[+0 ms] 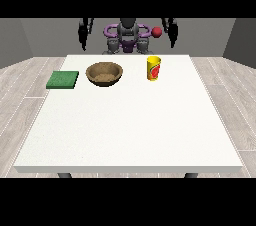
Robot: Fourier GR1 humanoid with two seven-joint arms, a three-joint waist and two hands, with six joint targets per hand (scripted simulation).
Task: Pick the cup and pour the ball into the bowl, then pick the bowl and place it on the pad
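Large white rectangular table (130,120), seen from across it; robot torso (128,37) stands behind the far edge, grey and black with purple rings at the shoulders. Three things sit on the table, all in the far half, in a rough row parallel to the far edge. Flat green square pad (63,79) lies closest to the table's edge at the view's left, near the far corner on that side. Round brown wooden bowl (104,74) stands just beside the pad, towards the middle, apart from it, upright, rim up. Yellow cup with a red mark on its side (153,68) stands upright past the middle, towards the view's right, well apart from the bowl and close to the far edge. Small red ball (157,32) shows above and behind the cup, off the table surface, level with the robot's shoulder and next to the arm at the view's right; whether it touches anything cannot be told. Hand at the view's left (83,35) hangs behind the far edge, clear of the table. Hand at the view's right (173,31) hangs likewise. Both hands dark and small; cannot tell whether their fingers are straight or curled. Neither hand touches the cup, bowl or pad.
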